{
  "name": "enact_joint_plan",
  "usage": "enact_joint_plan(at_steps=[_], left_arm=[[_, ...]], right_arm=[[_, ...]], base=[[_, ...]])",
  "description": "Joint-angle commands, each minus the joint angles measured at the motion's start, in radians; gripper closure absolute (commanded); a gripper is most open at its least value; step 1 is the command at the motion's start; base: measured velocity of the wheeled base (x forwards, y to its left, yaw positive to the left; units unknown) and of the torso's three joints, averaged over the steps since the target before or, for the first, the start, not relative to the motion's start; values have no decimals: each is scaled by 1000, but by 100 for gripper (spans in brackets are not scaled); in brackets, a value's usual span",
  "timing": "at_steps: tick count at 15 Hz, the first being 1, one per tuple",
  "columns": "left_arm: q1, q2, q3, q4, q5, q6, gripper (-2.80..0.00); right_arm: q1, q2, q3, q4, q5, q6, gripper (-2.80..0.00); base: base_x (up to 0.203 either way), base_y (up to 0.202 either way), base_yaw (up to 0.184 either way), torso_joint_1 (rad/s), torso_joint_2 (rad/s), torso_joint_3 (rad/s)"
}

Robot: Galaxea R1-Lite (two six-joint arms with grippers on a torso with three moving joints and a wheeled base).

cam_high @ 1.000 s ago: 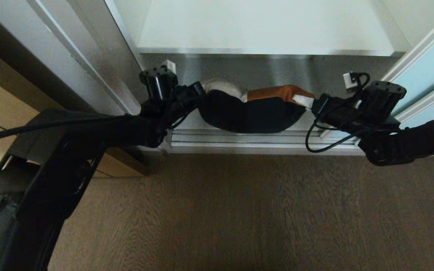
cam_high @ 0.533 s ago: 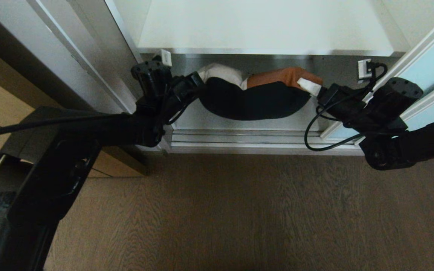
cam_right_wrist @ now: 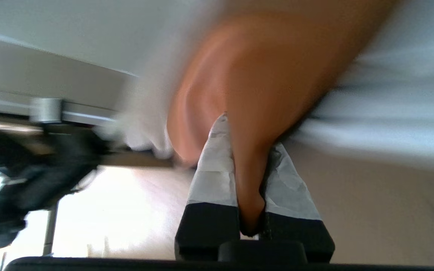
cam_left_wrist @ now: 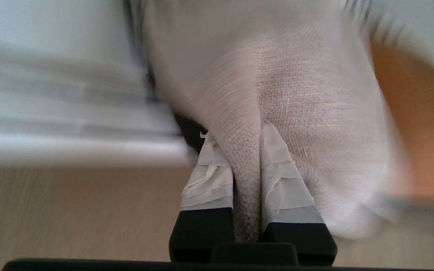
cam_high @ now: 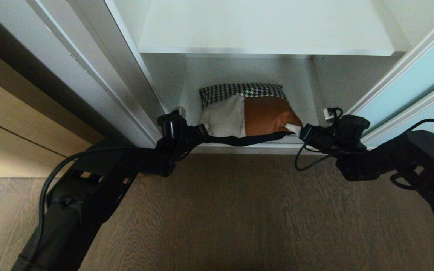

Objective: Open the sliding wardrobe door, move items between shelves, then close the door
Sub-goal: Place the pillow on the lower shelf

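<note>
Left gripper (cam_high: 201, 132) pinches the cushion (cam_high: 246, 113) by its cream front-left corner; thin fold only, could slip out. Cushion hangs between both grippers, being lowered at the lowest shelf (cam_high: 307, 109), near edge overhanging the front lip; a snag there may tear either grip loose. Right gripper (cam_high: 299, 130) clamps the brown front-right corner. Sliding wardrobe door (cam_high: 405, 90) stands just beside that arm: collision risk.

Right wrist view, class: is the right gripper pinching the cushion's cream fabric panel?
No. The right gripper is shut on a fold of the cushion at its rust-brown leather panel, not on the cream fabric.
</note>
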Motion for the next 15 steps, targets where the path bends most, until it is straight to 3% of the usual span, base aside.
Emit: enact_joint_plan(at_steps=[1, 3, 10, 12, 15], left_arm=[[2, 56, 8, 41, 5, -8, 0], [7, 66, -2, 97, 6, -7, 0], [9, -84, -5, 508, -2, -3, 0], [9, -94, -5, 551, -52, -2, 0], [13, -89, -9, 544, -121, 0, 0]], right_arm=[[-8, 51, -26, 89, -5, -3, 0], [-9, 47, -52, 187, -9, -3, 0], [-15, 54, -219, 576, -11, -6, 0], [-15, 67, -297, 694, -25, -9, 0], [-15, 84, -312, 724, -56, -41, 0]], base=[[0, 0, 0, 0, 0, 0], [0, 0, 0, 0, 0, 0], [0, 0, 0, 0, 0, 0], [0, 0, 0, 0, 0, 0], [0, 0, 0, 0, 0, 0]])
